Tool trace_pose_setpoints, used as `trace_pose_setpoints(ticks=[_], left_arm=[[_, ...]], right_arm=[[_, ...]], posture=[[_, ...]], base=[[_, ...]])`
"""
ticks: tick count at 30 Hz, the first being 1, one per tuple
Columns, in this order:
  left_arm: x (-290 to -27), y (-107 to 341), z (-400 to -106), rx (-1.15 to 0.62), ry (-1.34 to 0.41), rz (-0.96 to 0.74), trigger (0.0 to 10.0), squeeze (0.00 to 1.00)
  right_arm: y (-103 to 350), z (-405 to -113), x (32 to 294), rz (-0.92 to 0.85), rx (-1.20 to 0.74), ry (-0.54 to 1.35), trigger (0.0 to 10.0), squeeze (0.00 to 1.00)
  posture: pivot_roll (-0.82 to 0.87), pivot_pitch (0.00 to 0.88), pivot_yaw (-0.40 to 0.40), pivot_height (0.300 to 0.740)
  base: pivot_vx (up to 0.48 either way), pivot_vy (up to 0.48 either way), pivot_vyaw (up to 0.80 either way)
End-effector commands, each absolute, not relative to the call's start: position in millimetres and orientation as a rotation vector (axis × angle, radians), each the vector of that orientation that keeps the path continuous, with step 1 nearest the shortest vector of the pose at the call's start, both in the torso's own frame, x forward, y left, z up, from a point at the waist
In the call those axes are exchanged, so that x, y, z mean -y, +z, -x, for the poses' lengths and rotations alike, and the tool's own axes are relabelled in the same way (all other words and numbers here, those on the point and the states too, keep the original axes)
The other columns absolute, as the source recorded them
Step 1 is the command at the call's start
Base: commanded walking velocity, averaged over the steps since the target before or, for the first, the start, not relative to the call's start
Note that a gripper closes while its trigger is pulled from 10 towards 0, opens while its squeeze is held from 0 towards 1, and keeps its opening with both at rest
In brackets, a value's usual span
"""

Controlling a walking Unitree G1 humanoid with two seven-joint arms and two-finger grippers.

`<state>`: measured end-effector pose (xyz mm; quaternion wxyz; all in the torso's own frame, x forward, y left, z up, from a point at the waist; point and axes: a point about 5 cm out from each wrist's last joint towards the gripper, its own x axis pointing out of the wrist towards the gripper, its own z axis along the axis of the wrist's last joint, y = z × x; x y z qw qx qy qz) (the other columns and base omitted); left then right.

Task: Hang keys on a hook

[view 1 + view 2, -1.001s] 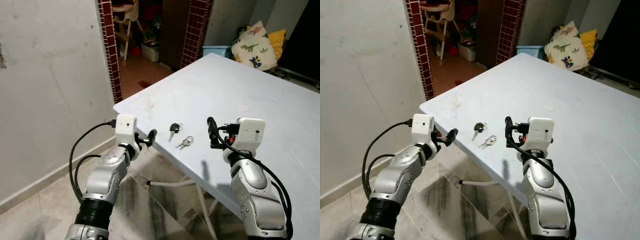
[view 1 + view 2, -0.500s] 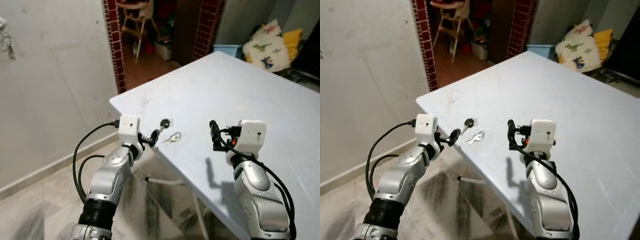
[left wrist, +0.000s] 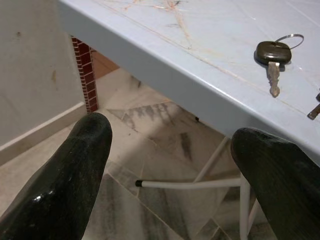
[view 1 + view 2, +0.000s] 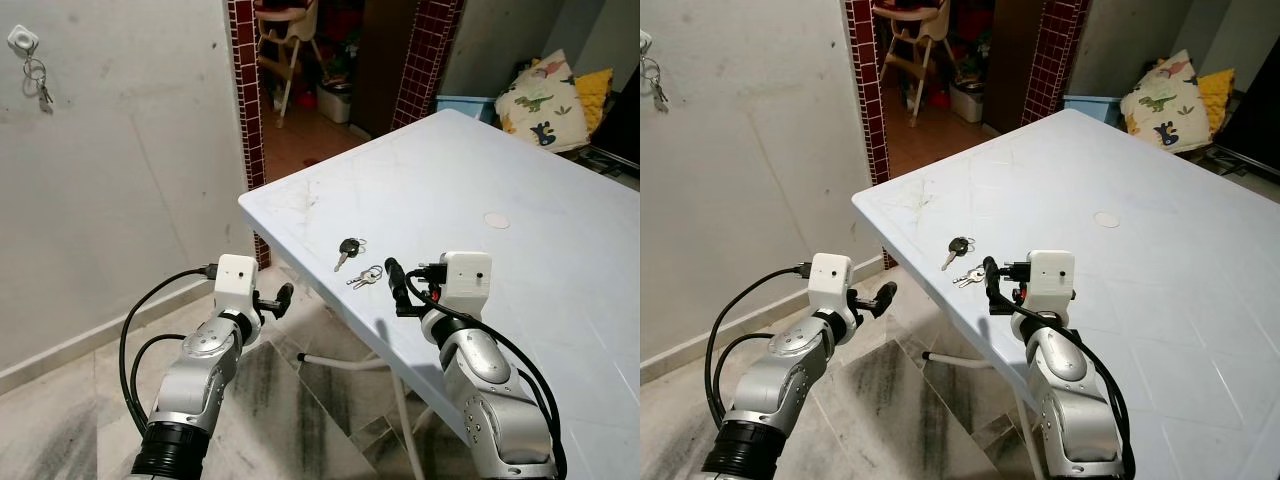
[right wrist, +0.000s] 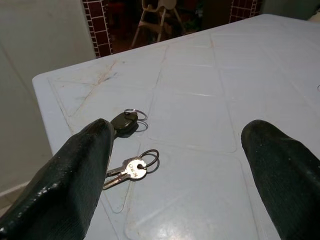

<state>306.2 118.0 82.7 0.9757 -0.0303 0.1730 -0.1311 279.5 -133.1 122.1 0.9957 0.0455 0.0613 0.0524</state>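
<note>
Wall hook (image 4: 22, 40) far left, already holding a key ring; left gripper (image 4: 281, 295) spread wide off the table (image 4: 520, 170) edge; black-headed key (image 4: 347, 250) and silver keys (image 4: 367, 279) near that edge, no readable writing; right gripper (image 4: 393, 275) wide apart beside them

We record a pale blue table (image 4: 520, 190) bearing a black-headed key (image 4: 346, 250) and, just beside it, a silver key pair (image 4: 366, 278). Our right gripper (image 4: 394, 287) hovers near the pair; our left gripper (image 4: 277, 300) hangs off the table's edge. A wall hook (image 4: 22, 40) holds other keys (image 4: 40, 85).
</note>
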Motion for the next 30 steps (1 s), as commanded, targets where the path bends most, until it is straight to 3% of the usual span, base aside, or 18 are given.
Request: trace_pose_setpoints(ticks=[1,15,30], left_arm=[[-114.8,84.0,-307.9,-0.345,-0.276,0.048,10.0,0.0],[-126.0,84.2,-288.0,-0.363,-0.267,0.001,10.0,0.0],[-131.6,91.2,-278.0,-0.367,-0.273,0.025,10.0,0.0]], right_arm=[[119.3,-280.4,132.8,-0.099,-0.149,0.116,10.0,0.0],[97.7,-306.4,100.8,-0.102,-0.265,0.149,10.0,0.0],[67.0,-325.5,108.1,-0.229,-0.375,0.005,10.0,0.0]], posture=[[0.05,0.0,-0.036,0.74],[0.13,0.0,-0.047,0.74],[0.18,0.0,-0.049,0.74]], base=[[0.0,0.0,0.0],[0.0,0.0,0.0],[0.0,0.0,0.0]])
